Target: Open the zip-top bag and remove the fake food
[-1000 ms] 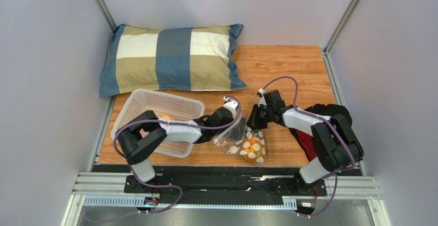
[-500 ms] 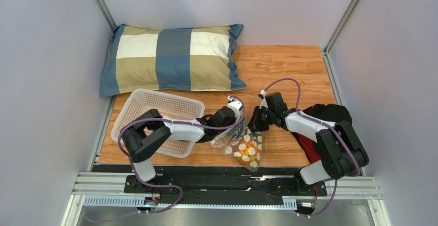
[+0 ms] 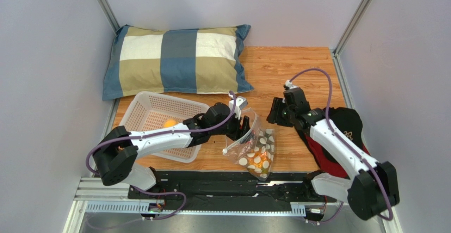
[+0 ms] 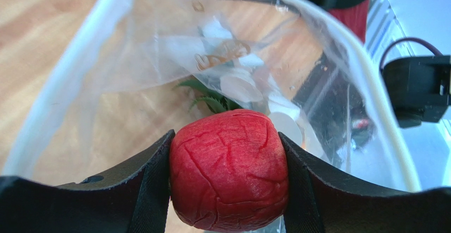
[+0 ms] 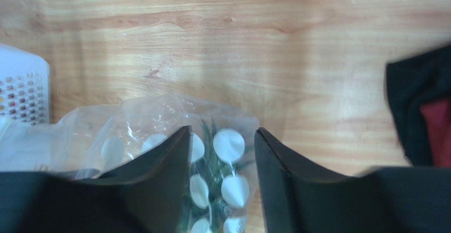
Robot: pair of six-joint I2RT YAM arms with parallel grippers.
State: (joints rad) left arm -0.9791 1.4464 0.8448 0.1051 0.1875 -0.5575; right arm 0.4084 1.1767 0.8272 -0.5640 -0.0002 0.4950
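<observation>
The right gripper (image 3: 276,112) has drawn back from the zip-top bag (image 3: 254,147) over the past second, and the left arm has swung its elbow out toward the near-left. The left gripper (image 4: 226,138) is clamped squarely on a red berry (image 4: 228,177), one finger on each flank, at the bag's mouth. The white zip strip (image 4: 63,90) loops round the whole left wrist view, a sign that the seal is already parted and the fingers have reached in through it. Behind the berry, a green sprig (image 4: 209,100) lies against the spotted plastic. The right gripper's jaws stand apart and empty above the bag's far end, apparently having let go so that the berry can be lifted clear. The rest of the fake food (image 3: 255,158) sits bunched in the bag's low end, which rests on the table (image 3: 296,69) near its front edge. One orange fruit (image 3: 169,123) already lies in the white basket (image 3: 138,106) just to the left, the likely drop-off for the berry.
</observation>
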